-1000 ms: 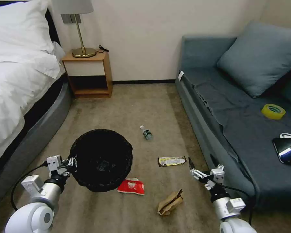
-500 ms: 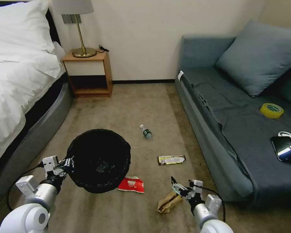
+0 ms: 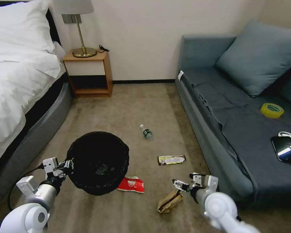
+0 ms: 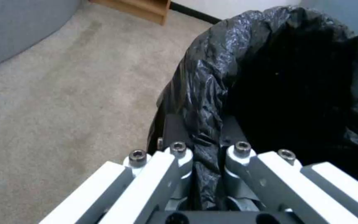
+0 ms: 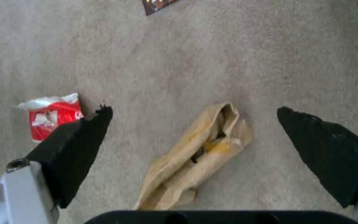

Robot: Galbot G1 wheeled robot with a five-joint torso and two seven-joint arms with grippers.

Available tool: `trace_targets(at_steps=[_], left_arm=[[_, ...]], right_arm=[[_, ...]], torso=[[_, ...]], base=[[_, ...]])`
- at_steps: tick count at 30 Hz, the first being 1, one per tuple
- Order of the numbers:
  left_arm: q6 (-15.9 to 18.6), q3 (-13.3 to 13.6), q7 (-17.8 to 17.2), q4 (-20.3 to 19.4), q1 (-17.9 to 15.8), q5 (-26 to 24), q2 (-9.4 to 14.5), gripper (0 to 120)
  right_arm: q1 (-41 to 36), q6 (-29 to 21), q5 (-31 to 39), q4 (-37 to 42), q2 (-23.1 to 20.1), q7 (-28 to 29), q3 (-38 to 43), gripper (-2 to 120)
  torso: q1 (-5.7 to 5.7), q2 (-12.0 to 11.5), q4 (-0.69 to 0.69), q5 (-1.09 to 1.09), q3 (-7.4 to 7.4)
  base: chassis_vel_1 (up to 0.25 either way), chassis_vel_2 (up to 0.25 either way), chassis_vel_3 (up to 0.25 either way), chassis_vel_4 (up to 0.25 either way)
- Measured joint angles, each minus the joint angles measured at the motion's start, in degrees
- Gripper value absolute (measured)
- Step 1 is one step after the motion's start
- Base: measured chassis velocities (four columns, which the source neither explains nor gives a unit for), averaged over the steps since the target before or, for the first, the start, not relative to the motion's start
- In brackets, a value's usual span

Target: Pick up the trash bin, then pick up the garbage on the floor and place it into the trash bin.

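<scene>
While the left gripper (image 3: 69,164) stays out of the litter, it is clenched on the near rim of the trash bin (image 3: 98,161), a small round bin lined with a crinkled black plastic bag; the left wrist view shows its fingers (image 4: 178,155) pinching a fold of the bag at the bin's (image 4: 278,77) edge. From the head view the bin sits low over the beige carpet floor (image 3: 132,106) on the robot's left, between the grey-based bed with white bedding (image 3: 16,81) and the scattered garbage. The right gripper (image 3: 177,185) hangs low over the tan limp paper scrap (image 3: 169,201), its black fingertips (image 5: 84,137) spread wide apart and holding nothing; in the right wrist view the scrap (image 5: 195,158) lies on the carpet between the two tips, touching neither. A red snack packet (image 3: 131,185) lies just beside the bin's near-right edge, partly tucked under its outline, and shows in the right wrist view (image 5: 52,115) beyond one fingertip. A dark-and-gold bar wrapper (image 3: 171,160) lies flat farther out, and a small clear bottle with a green label (image 3: 146,132) lies on its side beyond that, well apart from the bin. To the right stands a blue-grey sofa (image 3: 236,129).
</scene>
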Motion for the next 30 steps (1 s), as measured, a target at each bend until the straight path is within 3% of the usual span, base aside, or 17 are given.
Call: trace_targets(at_steps=[4, 9, 21, 30], left_arm=[[-0.31, -0.66, 0.68, 1.72, -0.32, -0.09, 0.42, 4], [-0.53, -1.54, 1.20, 3.11, -0.52, -0.33, 0.75, 4], [-1.36, -3.33, 2.46, 6.14, -1.26, -1.10, 2.32, 4], [-1.17, -3.35, 2.43, 6.43, -1.88, -1.55, 3.28, 4]], right_arm=[[8.24, -2.37, 12.37, -2.80, -0.82, 7.01, -5.71, 100], [13.16, -3.51, 19.07, -8.02, 1.09, 12.95, -10.50, 100], [17.33, -4.45, 19.77, -19.53, 4.25, 13.67, -14.42, 100], [18.51, -4.84, 15.67, -24.50, 8.04, 12.57, -15.49, 100]], torso=[[0.00, 0.00, 0.02, -0.01, 0.00], [0.00, 0.00, 0.02, 0.00, 0.00], [0.00, 0.00, 0.01, -0.01, 0.00], [0.00, 0.00, 0.01, -0.01, 0.00]], base=[[0.000, 0.000, 0.000, 0.000], [0.000, 0.000, 0.000, 0.000], [0.000, 0.000, 0.000, 0.000], [0.000, 0.000, 0.000, 0.000]])
